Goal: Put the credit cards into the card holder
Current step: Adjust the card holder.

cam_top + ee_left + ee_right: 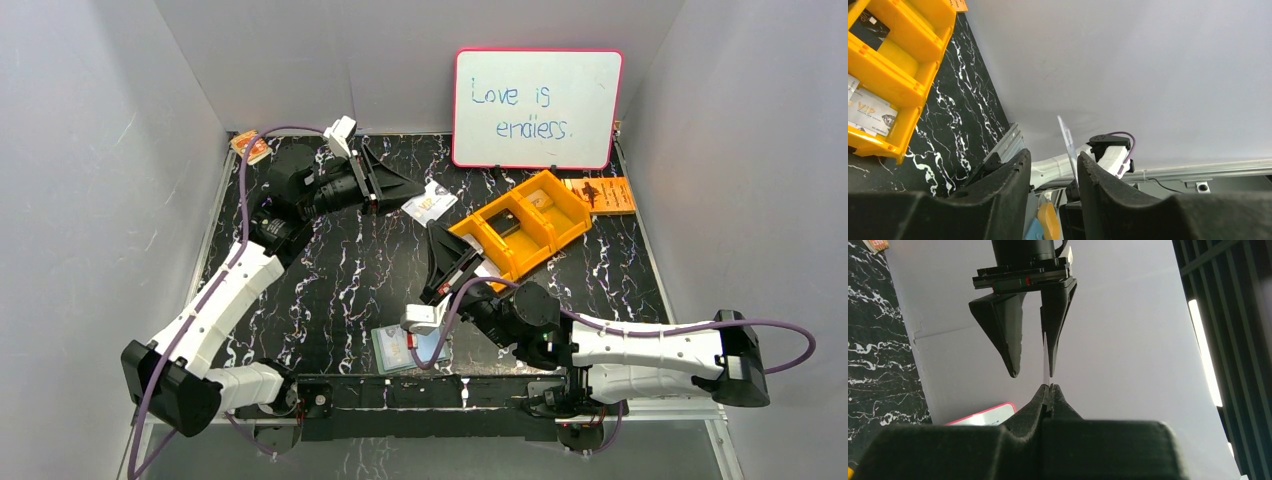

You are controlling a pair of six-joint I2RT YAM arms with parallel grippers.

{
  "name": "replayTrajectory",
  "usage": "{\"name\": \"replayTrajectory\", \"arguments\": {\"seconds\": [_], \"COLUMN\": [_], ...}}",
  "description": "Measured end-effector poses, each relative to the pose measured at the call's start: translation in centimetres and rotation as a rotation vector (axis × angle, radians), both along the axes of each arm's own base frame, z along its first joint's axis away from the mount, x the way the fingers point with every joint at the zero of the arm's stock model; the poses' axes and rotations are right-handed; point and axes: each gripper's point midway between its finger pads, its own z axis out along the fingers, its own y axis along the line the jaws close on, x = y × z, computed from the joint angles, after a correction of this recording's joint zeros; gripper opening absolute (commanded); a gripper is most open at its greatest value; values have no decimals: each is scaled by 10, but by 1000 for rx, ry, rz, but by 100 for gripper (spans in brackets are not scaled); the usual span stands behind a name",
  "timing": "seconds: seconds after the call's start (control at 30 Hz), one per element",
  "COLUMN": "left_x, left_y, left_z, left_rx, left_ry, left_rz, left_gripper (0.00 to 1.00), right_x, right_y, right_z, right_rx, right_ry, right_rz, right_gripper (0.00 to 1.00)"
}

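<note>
Because the credit card [1044,357] stands edge-on, pinched at its lower end by the closed right gripper [1049,388], its long axis runs to 12 o'clock between the parted jaws of the left gripper [1033,374], touching only one; the card holder [395,348] lies open on the desk [340,270] at 6 o'clock, nearer the right arm

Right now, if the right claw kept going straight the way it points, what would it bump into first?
Most likely the left claw, facing it tip to tip with jaws apart. The card pinched in the right claw already reaches between them; the exact gap is hard to judge.
</note>
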Motion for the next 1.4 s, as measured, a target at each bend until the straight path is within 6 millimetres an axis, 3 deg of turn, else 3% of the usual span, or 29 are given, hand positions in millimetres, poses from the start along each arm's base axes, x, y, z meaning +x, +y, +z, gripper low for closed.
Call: {"name": "replayTrajectory", "arguments": {"seconds": [0.13,0.4,0.53,0.7,0.83,0.9,1.1,1.2,1.27,1.4], "left_x": [-3,-9,-9,-11,-10,-6,13,10,0,-16], "left_y": [-3,-4,-5,-4,2,7,44,70,89,109], "left_z": [-1,1,0,3,7,7,12,26,34,25], "left_rx": [-4,-13,-23,-28,-20,-5,96,106,82,53], "left_ry": [2,-11,-16,-29,-44,-52,-108,-163,-207,-218], "left_rz": [-34,-72,-80,-75,-30,28,302,436,512,577], "left_gripper": [27,0,0,0,0,0,0,0,0,0], "right_x": [0,0,1,1,-1,-4,-26,-26,-15,20], "right_y": [2,9,12,15,18,20,36,42,42,31], "right_z": [-4,-13,-21,-21,-21,-26,-60,-70,-73,-69], "right_rx": [-18,-52,-82,-92,-98,-97,-48,79,216,544], "right_ry": [4,11,21,39,76,122,483,739,938,1288], "right_rz": [0,8,10,19,44,65,177,196,198,186], "right_gripper": [0,0,0,41,53,65,70,74,74,74]}}
